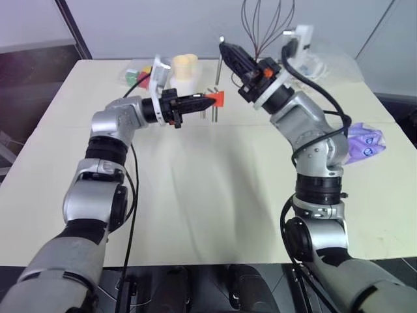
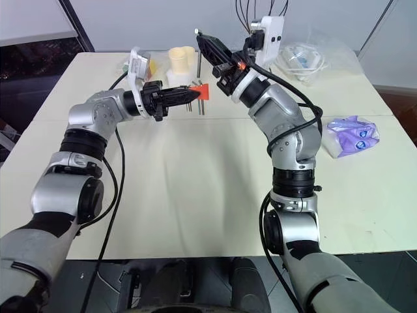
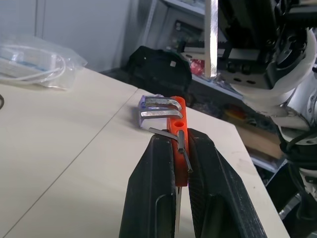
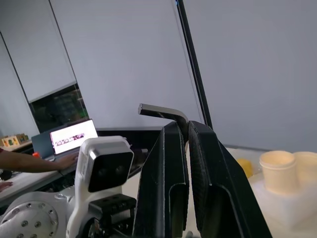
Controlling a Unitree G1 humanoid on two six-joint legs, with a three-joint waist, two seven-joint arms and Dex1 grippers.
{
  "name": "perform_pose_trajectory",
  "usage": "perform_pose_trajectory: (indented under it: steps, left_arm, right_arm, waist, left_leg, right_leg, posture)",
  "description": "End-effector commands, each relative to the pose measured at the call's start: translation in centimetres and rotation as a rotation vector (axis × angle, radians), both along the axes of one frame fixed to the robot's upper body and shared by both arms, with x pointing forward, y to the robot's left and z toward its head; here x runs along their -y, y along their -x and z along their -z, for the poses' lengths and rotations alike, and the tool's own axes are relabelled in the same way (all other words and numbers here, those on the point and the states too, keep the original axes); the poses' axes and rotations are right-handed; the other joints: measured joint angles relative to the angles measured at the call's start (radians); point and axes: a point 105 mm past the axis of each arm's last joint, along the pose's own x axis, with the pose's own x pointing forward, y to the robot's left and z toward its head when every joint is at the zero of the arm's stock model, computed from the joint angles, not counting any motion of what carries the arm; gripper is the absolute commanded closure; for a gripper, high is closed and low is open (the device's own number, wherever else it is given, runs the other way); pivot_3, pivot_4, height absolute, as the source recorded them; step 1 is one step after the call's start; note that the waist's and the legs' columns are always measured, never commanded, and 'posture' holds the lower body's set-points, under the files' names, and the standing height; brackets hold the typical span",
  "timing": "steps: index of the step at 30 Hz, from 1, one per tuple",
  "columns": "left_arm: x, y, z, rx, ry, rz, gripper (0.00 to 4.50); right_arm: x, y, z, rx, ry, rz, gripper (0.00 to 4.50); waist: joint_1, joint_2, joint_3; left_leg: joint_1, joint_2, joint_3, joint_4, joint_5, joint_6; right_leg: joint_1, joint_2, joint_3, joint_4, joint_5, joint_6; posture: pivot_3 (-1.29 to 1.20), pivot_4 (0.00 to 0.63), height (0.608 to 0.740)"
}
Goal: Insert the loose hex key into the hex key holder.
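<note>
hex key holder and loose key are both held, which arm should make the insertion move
Right, probably. The right hand is shut on the loose hex key, above the hex key holder that the left hand grips, so it likely brings the key in.

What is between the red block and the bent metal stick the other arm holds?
Nothing: in the left eye view, only open air separates the hex key holder in the left gripper from the loose hex key in the right gripper.

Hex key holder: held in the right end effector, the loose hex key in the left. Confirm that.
Wrong: the sides are swapped. The left wrist view shows the left end effector shut on the hex key holder; the right end effector grips the loose hex key.
</note>
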Motion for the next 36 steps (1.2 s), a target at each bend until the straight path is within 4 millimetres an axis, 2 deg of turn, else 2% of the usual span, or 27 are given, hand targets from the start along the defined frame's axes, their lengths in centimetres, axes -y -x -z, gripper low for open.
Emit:
perform_pose_trajectory:
  steps: [1,12,24,36]
  left_arm:
    - [-0.1,0.7,-2.5,0.083,0.03,0.031,4.5]
    - [-0.4,1.2,-3.0,0.098,0.039,0.032,4.5]
    - [-0.7,1.1,-1.7,0.09,0.003,0.018,4.5]
    - [-0.8,0.7,-1.9,0.103,0.006,-0.008,4.5]
  right_arm:
    - [0.2,0.3,-1.0,0.049,-0.008,0.005,4.48]
    - [0.5,-0.6,-0.4,0.035,-0.007,0.028,4.48]
    - [0.9,-0.6,-0.9,0.048,-0.016,0.048,4.48]
    - [0.5,-0.3,-0.6,0.04,-0.014,0.028,4.48]
  waist:
    - [0.0,0.0,0.0]
    - [0.0,0.0,0.0]
    - [0.0,0.0,0.0]
    - [0.0,0.0,0.0]
  left_leg:
    - [0.0,0.0,0.0,0.0,0.0,0.0]
    - [0.0,0.0,0.0,0.002,0.0,0.0]
    - [0.0,0.0,0.0,0.01,-0.003,0.005]
    - [0.0,0.0,0.0,0.011,-0.003,0.005]
  right_leg:
    - [0.0,0.0,0.0,0.0,0.0,0.0]
    - [-0.001,0.0,0.0,0.004,0.0,0.0]
    - [-0.002,0.0,0.001,0.014,0.0,0.0]
    - [-0.002,0.0,0.001,0.014,0.0,0.0]
  posture:
    - [0.0,0.15,0.74]
    - [0.0,0.15,0.74]
    - [0.0,0.15,0.74]
    - [0.0,0.15,0.74]
